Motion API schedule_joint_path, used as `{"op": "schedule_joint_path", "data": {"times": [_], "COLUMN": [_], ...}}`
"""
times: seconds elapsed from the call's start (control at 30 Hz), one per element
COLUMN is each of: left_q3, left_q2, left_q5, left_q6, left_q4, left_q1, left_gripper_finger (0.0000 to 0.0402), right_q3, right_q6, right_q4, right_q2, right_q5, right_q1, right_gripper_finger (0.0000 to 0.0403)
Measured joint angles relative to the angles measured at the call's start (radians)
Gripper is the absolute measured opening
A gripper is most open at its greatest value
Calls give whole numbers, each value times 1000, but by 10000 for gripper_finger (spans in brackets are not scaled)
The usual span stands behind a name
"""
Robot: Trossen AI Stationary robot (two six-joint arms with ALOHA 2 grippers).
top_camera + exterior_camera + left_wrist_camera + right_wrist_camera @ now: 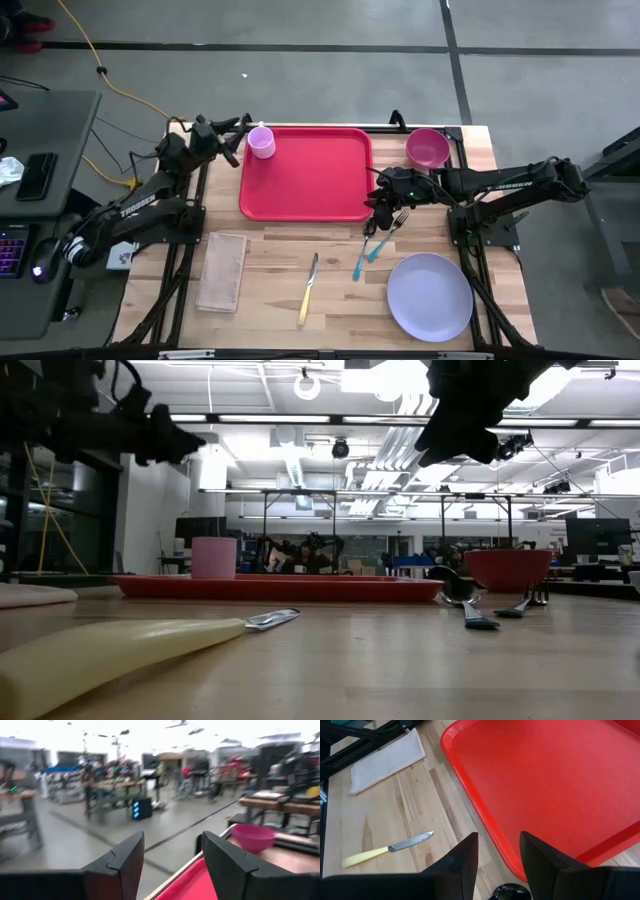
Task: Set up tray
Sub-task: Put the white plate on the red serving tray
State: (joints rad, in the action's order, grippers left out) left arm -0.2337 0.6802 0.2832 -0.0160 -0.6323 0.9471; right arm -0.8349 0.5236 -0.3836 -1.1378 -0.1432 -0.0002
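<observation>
The red tray [305, 172] lies flat on the wooden table, toward its far side. A small pink cup [261, 141] stands upright on the tray's far left corner. My left gripper [238, 138] hovers just left of the cup, raised above the table and open, with nothing between its fingers [125, 865]. My right gripper [380, 205] hangs open over the tray's near right corner [520, 865], above the table, and holds nothing. In the low view the cup [214, 557] stands well below my left gripper [185, 442].
A pink bowl [427, 148] stands right of the tray. A fork [388, 233] and spoon [362, 252] with teal handles lie near the right gripper. A yellow-handled knife [309, 290], a folded napkin [222, 271] and a lavender plate [430, 296] lie on the near half.
</observation>
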Motion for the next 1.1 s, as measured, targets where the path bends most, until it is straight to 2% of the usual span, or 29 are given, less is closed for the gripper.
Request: {"op": "schedule_joint_path", "data": {"times": [0.2,0.63,0.93,1.1], "left_q3": [0,0,-3,-86], "left_q2": [-63,-70,-70,-68], "left_q5": [-80,-275,-339,-444], "left_q6": [11,93,101,155], "left_q4": [10,14,14,157], "left_q1": [-144,-449,-635,-743], "left_gripper_finger": [230,230,230,230], "right_q3": [0,0,0,0], "right_q6": [1,83,81,81], "right_q4": [0,0,0,0], "right_q2": [0,0,0,0], "right_q5": [0,0,0,3], "right_q1": [0,0,0,0], "right_gripper_finger": [124,124,124,124]}}
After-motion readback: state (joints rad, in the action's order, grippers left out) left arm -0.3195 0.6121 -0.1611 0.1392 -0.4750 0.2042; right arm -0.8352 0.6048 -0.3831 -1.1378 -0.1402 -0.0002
